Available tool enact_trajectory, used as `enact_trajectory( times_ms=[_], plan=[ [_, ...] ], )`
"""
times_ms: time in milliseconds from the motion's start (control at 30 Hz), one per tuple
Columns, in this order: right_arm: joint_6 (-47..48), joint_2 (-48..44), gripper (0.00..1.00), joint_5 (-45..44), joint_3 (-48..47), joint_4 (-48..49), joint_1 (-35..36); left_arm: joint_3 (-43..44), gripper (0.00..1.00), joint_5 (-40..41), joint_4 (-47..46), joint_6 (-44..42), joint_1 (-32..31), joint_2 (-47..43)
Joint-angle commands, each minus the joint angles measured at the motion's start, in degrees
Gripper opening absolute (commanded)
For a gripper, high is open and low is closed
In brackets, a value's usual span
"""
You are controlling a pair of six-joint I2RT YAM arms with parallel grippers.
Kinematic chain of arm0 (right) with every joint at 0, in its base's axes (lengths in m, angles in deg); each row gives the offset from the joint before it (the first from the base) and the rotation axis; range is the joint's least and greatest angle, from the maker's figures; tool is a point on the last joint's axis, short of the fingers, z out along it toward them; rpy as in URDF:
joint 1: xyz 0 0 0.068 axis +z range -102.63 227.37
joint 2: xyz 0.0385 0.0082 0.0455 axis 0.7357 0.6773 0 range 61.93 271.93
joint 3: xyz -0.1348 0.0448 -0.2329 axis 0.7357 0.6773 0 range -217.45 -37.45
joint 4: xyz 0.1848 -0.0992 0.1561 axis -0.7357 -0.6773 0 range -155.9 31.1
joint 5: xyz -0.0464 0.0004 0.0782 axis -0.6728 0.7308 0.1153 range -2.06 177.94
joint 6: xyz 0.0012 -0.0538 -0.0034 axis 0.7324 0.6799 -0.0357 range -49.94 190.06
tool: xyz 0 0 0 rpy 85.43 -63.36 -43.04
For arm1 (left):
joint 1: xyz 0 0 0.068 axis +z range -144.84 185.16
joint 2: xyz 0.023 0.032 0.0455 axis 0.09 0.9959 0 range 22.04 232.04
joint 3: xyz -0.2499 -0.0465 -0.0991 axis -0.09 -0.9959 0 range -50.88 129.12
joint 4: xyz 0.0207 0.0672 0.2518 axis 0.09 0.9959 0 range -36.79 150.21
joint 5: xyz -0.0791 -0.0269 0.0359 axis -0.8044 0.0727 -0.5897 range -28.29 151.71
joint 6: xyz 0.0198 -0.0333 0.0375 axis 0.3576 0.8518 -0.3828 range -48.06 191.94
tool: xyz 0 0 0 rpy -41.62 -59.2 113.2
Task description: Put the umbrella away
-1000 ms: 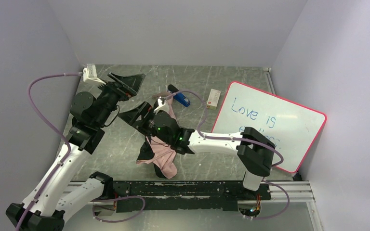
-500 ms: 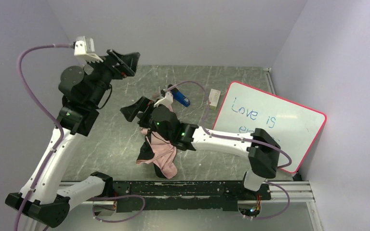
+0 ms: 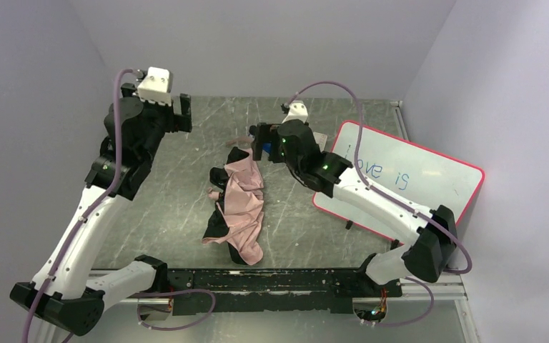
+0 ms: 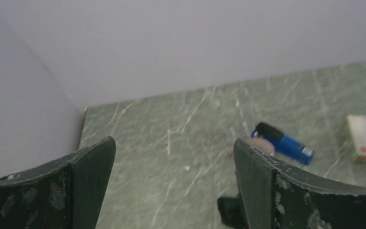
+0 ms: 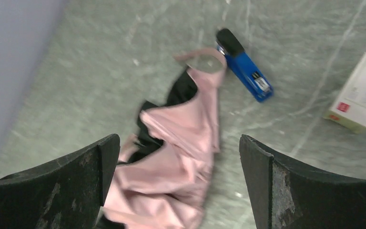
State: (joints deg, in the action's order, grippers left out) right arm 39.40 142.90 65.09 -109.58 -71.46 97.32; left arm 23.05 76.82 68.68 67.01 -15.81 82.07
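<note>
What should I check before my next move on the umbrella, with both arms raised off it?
1. Left end effector open and empty: ok.
2. Right end effector open and empty, above the umbrella: ok.
3. Umbrella free of both arms: ok, it lies on the table.
4. Canopy gathered up: not ok, fabric loose and crumpled, black inside showing.
5. Stapler apart from the umbrella: cannot tell, it lies right at the umbrella's far end.
6. Place to put the umbrella away: cannot tell, none in view.
</note>
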Motion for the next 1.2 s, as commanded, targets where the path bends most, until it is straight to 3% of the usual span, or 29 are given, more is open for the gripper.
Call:
enact_trajectory(
  times_ms=[0,200,433,800,933,1167],
  plan=[
    [16.96,0.54,1.00,11.52,2.49,-9.23,-3.46,0.28,0.96,4.16,7.08,-5.41,0.41,1.00],
    [30.03,2.14,1.00,32.88,6.59,-4.93,-6.81,6.30,0.96,-2.50,20.64,-5.13,0.49,8.22],
    [42.39,10.21,1.00,46.79,4.66,-2.51,-7.92,3.03,0.96,-7.61,18.64,-7.36,0.56,5.61],
    [54.72,20.19,0.96,54.67,4.05,1.98,-7.74,0.78,0.97,-13.57,20.01,-9.90,0.58,3.85],
    [57.64,20.70,0.95,54.31,7.61,7.27,-7.41,-0.19,0.96,-14.58,19.62,-10.34,0.58,3.18],
    [61.92,25.62,0.93,54.19,6.82,5.45,-6.33,-1.58,0.96,-18.50,20.86,-11.53,0.56,3.19]
  ],
)
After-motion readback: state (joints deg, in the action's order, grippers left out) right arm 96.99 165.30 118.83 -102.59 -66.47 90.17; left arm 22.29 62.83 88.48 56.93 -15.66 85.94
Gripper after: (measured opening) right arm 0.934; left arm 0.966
